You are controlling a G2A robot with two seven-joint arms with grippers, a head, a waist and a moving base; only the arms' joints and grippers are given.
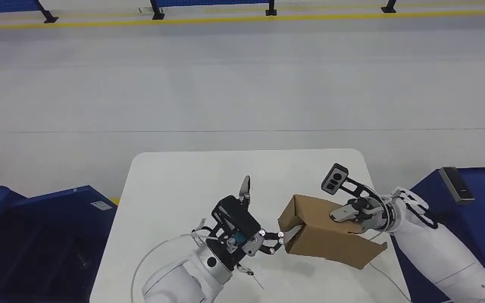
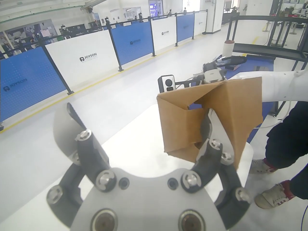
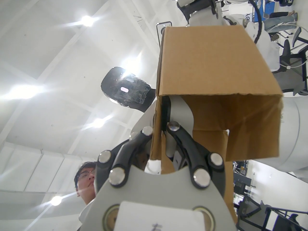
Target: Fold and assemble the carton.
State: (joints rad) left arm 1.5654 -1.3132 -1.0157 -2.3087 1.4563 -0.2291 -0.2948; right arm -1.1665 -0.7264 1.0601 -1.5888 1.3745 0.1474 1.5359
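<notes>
Over the near right corner of the counter (image 1: 182, 182): a brown carton (image 1: 333, 227), box-shaped, with its long axis left to right, slanting a little nearer toward the right. Lifted off the counter.

Left end turned toward the left arm (image 1: 178, 273), with flaps partly folded inward and a dark gap between them. Left jaws spread wide: one finger (image 1: 245, 189) pointing far, apart from everything; the other finger (image 2: 214, 126) with its tip pushed in among the end flaps, touching the cardboard.

Right end open, turned toward the right arm (image 1: 439, 250). Right jaws pinching the carton's wall at that end, with one finger (image 3: 178, 111) inside the carton and the other outside.
</notes>
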